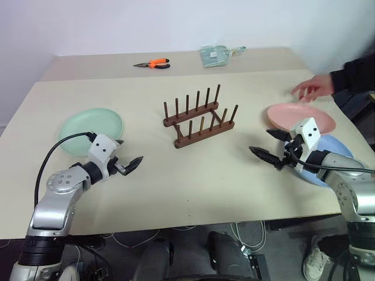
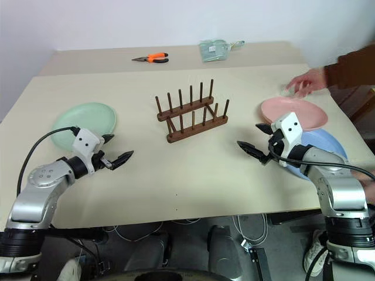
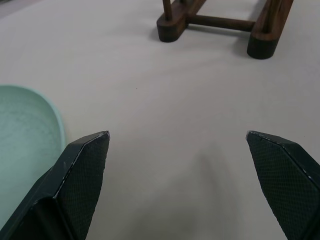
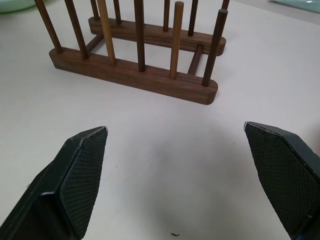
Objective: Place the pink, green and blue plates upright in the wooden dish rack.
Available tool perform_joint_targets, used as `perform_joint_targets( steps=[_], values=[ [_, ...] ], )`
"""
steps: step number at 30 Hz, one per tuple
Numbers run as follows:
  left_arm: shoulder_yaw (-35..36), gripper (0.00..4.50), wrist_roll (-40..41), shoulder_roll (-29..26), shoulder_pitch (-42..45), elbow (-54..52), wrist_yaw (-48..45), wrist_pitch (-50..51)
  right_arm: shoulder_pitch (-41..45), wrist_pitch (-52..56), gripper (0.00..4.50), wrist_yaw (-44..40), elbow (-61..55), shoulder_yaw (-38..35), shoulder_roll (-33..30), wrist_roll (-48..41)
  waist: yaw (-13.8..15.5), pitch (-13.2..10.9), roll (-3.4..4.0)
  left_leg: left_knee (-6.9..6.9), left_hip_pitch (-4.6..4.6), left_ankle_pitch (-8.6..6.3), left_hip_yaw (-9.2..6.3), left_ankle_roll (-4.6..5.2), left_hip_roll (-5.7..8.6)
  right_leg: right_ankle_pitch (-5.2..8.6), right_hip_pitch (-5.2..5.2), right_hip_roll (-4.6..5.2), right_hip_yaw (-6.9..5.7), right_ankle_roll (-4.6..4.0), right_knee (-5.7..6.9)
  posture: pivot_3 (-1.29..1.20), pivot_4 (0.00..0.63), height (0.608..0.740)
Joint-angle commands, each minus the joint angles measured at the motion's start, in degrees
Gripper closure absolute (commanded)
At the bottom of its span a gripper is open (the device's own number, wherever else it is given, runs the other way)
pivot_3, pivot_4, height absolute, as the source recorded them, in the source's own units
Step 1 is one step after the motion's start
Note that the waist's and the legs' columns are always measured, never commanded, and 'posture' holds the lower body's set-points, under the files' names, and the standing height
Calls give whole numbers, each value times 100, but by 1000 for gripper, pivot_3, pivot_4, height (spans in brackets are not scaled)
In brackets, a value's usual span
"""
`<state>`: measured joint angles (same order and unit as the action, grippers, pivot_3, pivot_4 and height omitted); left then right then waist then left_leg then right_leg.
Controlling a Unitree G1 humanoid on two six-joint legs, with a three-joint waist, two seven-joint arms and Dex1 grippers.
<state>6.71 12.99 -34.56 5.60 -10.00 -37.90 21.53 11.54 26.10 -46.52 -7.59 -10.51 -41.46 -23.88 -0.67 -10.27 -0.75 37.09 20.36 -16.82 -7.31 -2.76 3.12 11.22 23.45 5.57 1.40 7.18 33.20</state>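
- Table point(image 1: 176, 175) — pale beige top, carrying every item listed below.
- Wooden dish rack point(image 1: 200, 116) — dark brown, two parallel base bars with rows of thin upright pegs; stands near the middle of the table, set at a slant. No plate in it.
- Green plate point(image 1: 92, 130) — pale mint, lying flat on the robot's left side of the table, well apart from the rack; its rim shows just beside the left gripper's finger in the left wrist view.
- Pink plate point(image 1: 301, 117) — salmon, lying on the robot's right side, its near edge overlapping the blue plate.
- Blue plate point(image 2: 328, 146) — light blue, flat at the right edge of the table, partly under the pink plate and partly hidden behind the right arm.
- Left gripper point(image 1: 128, 165) — fingers spread wide, nothing between them; it hangs over bare table, near the green plate's inner edge and pointed toward the rack.
- Right gripper point(image 1: 270, 150) — fingers likewise spread wide and empty; over bare table between the rack and the pink and blue plates, facing the rack.
- Person's hand point(image 1: 312, 88) — dark sleeve, reaching in from the far right, just beyond the pink plate.
- Orange-handled pliers point(image 1: 153, 64) — at the far edge.
- Pale teal dustpan — far edge, beside the pliers but apart.
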Motion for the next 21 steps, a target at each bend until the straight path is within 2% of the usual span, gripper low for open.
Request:
perform_joint_targets(
  steps=[1, 5, 9, 11, 15, 21],
  values=[
    [2, 0, -38, 55, 31, -66, 80, -171, 284, -245, 24, 24, 79, 81, 84, 109, -2, 0, 0, 0, 0, 0, 0, 0, 0, 0, 0, 0, 0, 0, 0, 0, 150, 740],
    [-113, 0, -26, 181, -11, -183, 150, -165, 543, -473, 24, 94, 321, 235, 172, 322, -6, 0, 0, -1, -1, 0, 0, 0, 0, -3, 0, 0, 0, -3, 0, 0, 150, 740],
    [-294, 0, 232, 269, 80, -263, -140, -14, 590, -145, 24, -89, 198, 244, 172, 43, 16, 0, -1, 0, 3, 0, -1, 0, 1, -9, 1, 0, 0, -12, -1, 0, 150, 740],
    [-774, 0, -59, 224, 443, 72, -414, -188, 289, 64, 24, -251, -278, 430, 102, -50, 49, 0, -1, 0, 2, 0, -2, 0, 2, -9, -1, 0, 0, -13, -1, 0, 150, 740],
    [-1580, 0, -545, 351, 1367, 1214, -918, -724, -55, 297, 24, 43, -969, 615, 302, -26, 97, 1, -1, 4, 0, 1, -4, 0, 2, 0, -1, -2, -5, 0, 3, 0, 150, 740],
    [-1959, 0, -786, 1267, 2942, 3798, -1271, -1469, -747, 571, 24, 606, -1916, 802, 636, 18, 144, 4, -11, 10, 8, 1, -12, 0, 4, -14, -3, -1, -13, 14, 0, 0, 150, 740]
  ],
)
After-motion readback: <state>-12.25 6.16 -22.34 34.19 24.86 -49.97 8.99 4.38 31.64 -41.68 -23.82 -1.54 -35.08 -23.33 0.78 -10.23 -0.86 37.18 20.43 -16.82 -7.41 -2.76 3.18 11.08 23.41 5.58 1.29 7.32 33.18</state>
